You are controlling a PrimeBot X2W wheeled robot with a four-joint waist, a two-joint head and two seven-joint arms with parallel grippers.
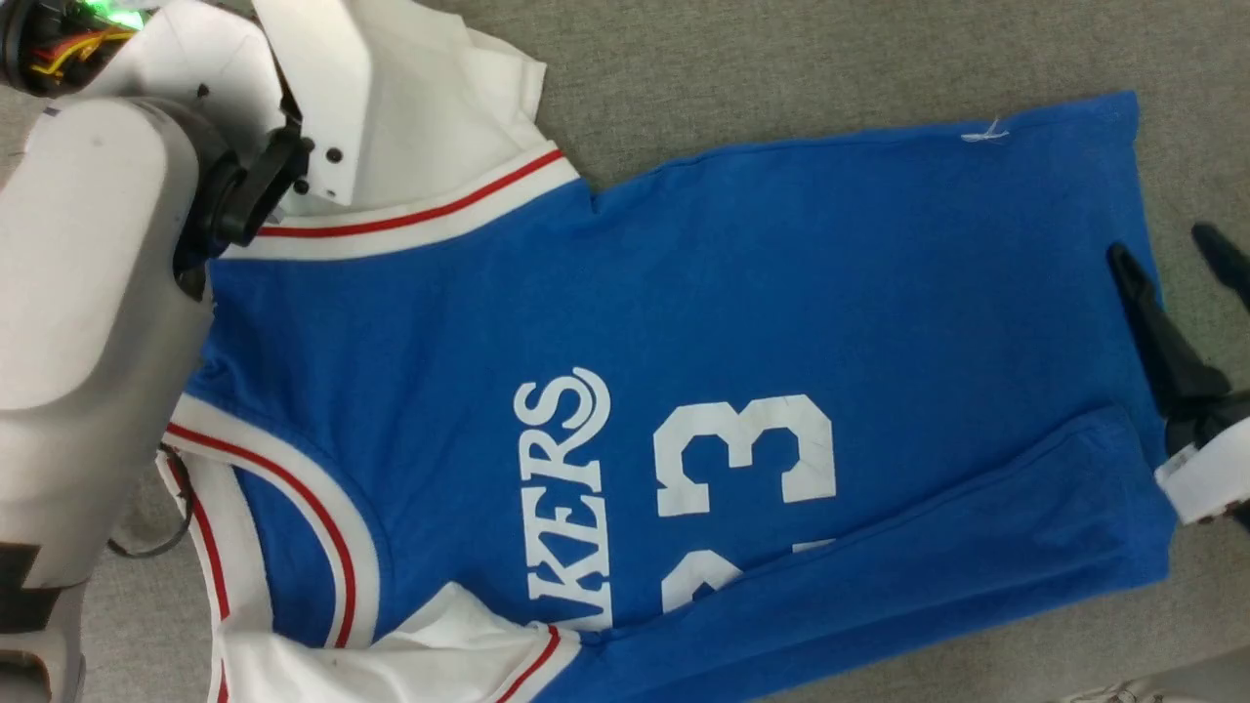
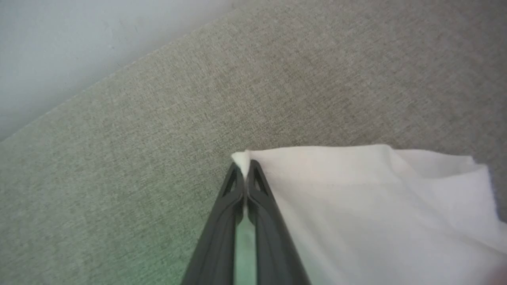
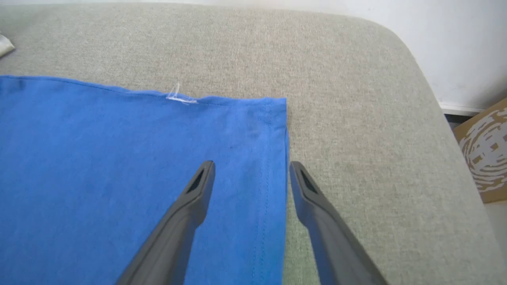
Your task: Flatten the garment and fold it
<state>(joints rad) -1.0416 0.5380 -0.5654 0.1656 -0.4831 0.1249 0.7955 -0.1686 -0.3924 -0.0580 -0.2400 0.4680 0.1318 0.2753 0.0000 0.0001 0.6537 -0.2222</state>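
Observation:
The garment [image 1: 781,293], a royal-blue jersey with white lettering and numbers, lies across the grey cloth surface with its collar at the left and its hem at the right. Its lower side edge is folded over onto the front. In the left wrist view my left gripper [image 2: 245,165] is shut on the corner of the white sleeve [image 2: 376,213], held just above the surface. My right gripper [image 1: 1162,244] is open at the hem. In the right wrist view the right gripper [image 3: 251,166] has one finger over the blue garment [image 3: 99,166] and the other over bare surface.
My pale left forearm [image 1: 88,293] covers the jersey's upper left shoulder. The grey surface [image 3: 356,99] ends in a rounded corner at the right, with a cardboard box [image 3: 483,154] and a white wall beyond it. A second white sleeve [image 1: 439,644] lies at the bottom.

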